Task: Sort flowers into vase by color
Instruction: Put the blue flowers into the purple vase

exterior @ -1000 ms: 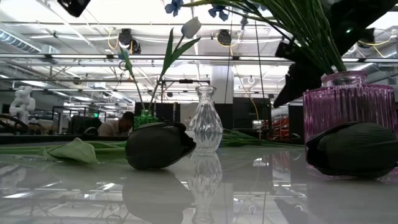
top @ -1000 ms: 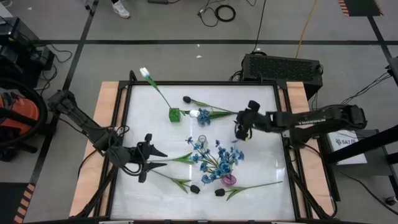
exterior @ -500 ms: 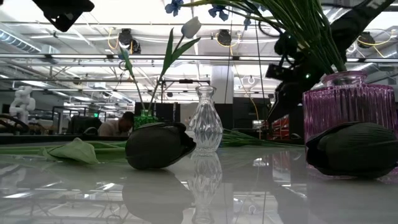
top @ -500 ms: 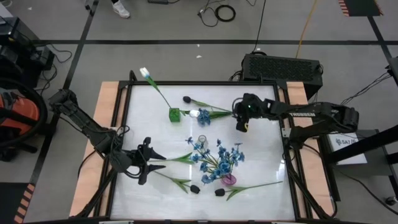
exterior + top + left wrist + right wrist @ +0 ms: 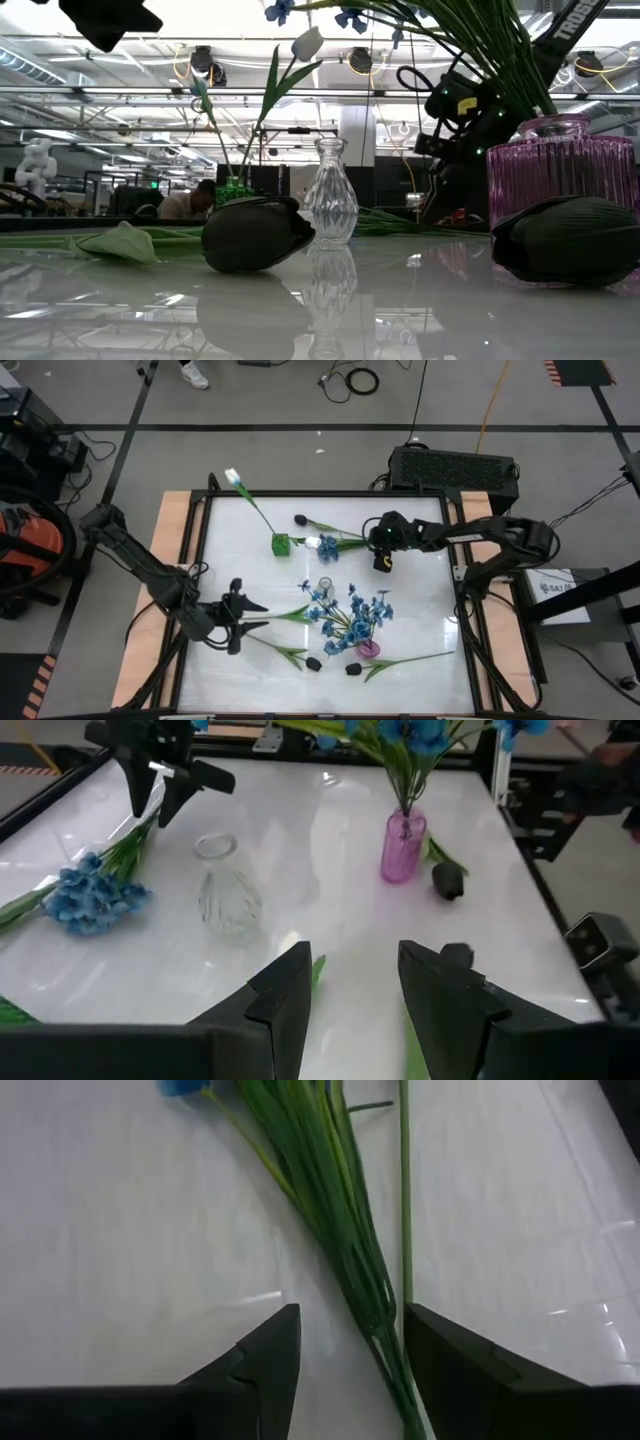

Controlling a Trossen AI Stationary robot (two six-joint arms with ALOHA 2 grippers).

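flower stems (image 5: 345, 1200) between right gripper (image 5: 345, 1342) fingers

In the right wrist view the green stems (image 5: 345, 1200) run off the picture's edge, so only 1 blue bloom (image 5: 182, 1086) shows, itself cut off. In the low view the blue spray (image 5: 345, 14) in the purple vase (image 5: 560, 175) is cropped at the top. The right gripper (image 5: 383, 560) is too small in the high view to judge contact with the stems.
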